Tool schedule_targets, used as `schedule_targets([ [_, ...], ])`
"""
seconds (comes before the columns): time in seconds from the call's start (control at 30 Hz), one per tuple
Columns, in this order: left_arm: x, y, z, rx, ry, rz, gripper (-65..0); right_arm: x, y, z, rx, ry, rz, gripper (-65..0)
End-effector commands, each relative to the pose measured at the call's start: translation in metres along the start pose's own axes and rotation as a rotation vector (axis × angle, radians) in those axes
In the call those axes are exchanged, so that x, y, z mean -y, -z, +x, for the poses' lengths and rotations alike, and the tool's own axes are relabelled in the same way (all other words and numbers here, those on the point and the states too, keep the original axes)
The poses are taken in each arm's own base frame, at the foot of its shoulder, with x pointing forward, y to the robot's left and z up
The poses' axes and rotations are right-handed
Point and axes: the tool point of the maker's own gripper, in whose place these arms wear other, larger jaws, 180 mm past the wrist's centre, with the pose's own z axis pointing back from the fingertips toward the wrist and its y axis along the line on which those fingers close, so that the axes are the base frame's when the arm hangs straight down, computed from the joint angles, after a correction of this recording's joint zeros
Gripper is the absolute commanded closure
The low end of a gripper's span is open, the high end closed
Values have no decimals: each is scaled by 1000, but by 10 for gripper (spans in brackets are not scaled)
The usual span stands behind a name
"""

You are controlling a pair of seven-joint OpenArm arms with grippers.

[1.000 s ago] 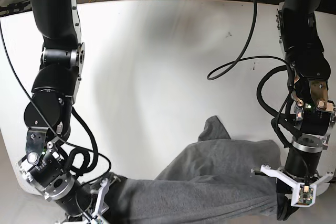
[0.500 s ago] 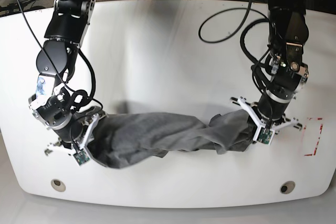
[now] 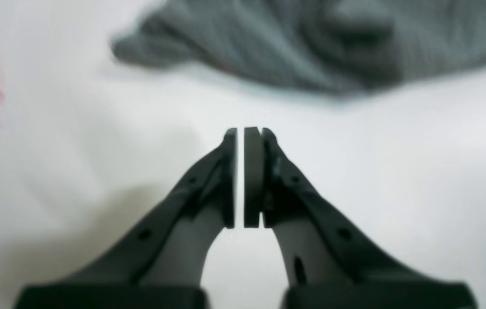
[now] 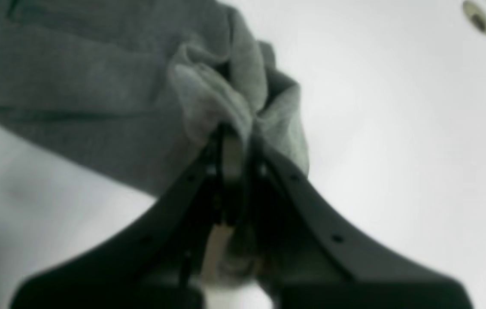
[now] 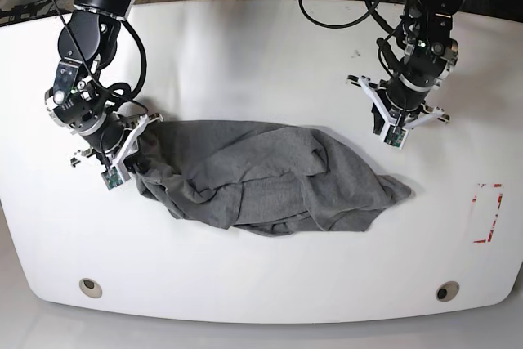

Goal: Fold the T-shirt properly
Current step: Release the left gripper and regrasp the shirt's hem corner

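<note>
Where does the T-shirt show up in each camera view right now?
Base: T-shirt bunched across the table's middle, its left end at the right gripper.
Left wrist: blurred along the top edge, beyond the shut, empty left gripper.
Right wrist: upper left, a fold pinched in the right gripper.
Shared landmark: the white table.
</note>
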Motion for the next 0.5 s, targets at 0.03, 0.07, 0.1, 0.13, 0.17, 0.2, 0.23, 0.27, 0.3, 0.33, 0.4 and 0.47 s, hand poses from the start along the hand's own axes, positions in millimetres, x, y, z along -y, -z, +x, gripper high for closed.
schedule_targets([
  [0.03,3,-5,3,26,-3,-7,0,6,-8,7,44,5,-12,0],
  [0.07,2,-5,1,23,-5,-6,0,5,-9,3,37,11,-11,0],
  [0.1,3,-6,0,27,-6,-7,0,3,-9,-2,27,15,-5,0],
  [0.13,2,-7,-2,32,-11,-3,0,2,-10,-8,16,22,-3,0],
  [0.17,1,-8,-3,33,-13,-1,0,2,-11,-11,9,25,-3,0],
  [0.2,-1,-9,-3,37,-17,4,0,1,-11,-14,4,28,-2,0],
  [0.23,-3,-9,-4,41,-21,12,0,-1,-12,-19,-7,30,2,0],
  [0.27,-7,-10,-3,44,-25,21,0,-3,-12,-23,-15,31,6,0],
  [0.3,-8,-9,-3,41,-26,24,0,-3,-12,-24,-17,32,7,0],
  [0.33,-10,-9,-1,45,-28,28,-4,-5,-12,-24,-17,32,9,0],
  [0.4,-9,-7,7,67,-43,30,-56,-5,-12,-26,-21,37,12,0],
  [0.47,-10,-5,15,88,-61,34,-139,-9,-10,-27,-19,48,15,0],
])
